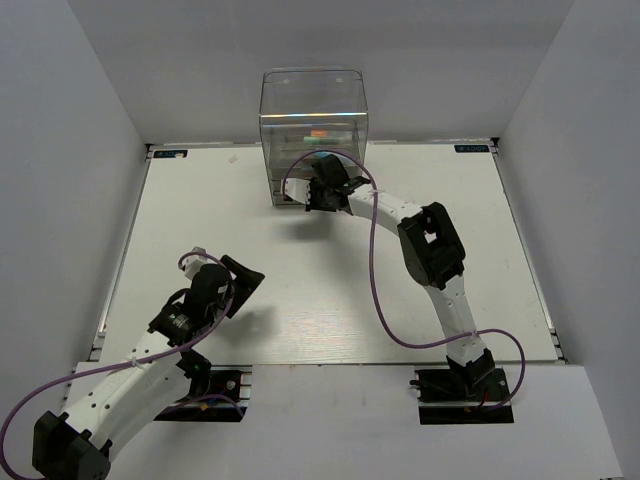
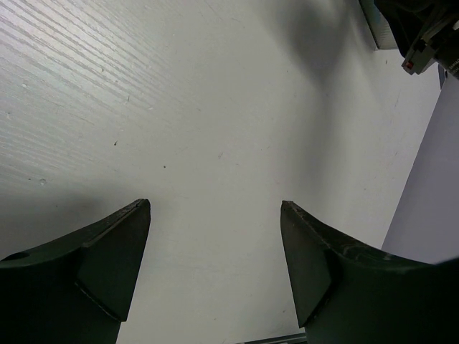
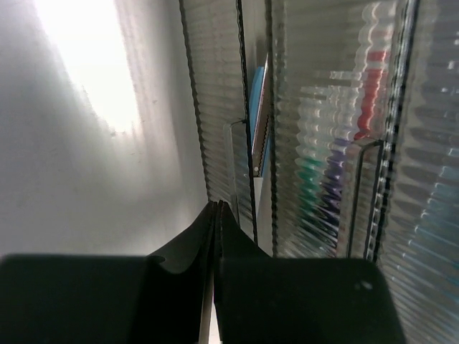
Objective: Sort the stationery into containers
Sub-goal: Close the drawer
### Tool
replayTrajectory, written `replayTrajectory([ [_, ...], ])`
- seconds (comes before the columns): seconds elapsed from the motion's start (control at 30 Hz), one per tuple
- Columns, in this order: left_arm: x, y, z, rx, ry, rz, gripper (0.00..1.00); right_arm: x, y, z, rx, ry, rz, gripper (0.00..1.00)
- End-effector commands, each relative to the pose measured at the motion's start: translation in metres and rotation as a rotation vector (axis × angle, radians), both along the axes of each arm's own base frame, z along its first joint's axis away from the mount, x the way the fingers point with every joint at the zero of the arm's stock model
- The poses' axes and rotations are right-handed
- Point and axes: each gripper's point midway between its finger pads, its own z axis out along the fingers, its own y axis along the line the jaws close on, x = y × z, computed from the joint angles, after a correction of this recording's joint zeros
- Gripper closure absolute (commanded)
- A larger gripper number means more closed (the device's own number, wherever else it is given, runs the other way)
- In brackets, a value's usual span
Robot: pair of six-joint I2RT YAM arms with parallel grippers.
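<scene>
Drawer unit (image 1: 313,120) stands upright at the far edge of the table (image 1: 200,215), its clear ribbed front facing the arms, with blurred coloured pens (image 3: 337,158) inside. Right gripper (image 3: 217,215) is closed and empty, just beside the front. Left gripper (image 2: 215,206) is wide apart and empty.

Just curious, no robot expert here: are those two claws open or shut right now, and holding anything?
Left gripper: open, holding nothing.
Right gripper: shut, holding nothing, close to the drawer unit.
</scene>
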Motion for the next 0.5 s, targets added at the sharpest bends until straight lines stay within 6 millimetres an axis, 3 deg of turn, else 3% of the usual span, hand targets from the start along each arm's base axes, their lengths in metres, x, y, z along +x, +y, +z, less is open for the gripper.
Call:
replayTrajectory([
  [0.0, 0.005, -0.003, 0.013, -0.014, -0.031, 0.003, 0.17, 0.027, 0.005, 0.028, 0.049, -0.111, -0.066, 1.0],
  [0.47, 0.005, -0.003, 0.016, -0.021, -0.029, 0.008, 0.17, 0.028, -0.007, 0.024, 0.016, -0.12, -0.108, 1.0],
])
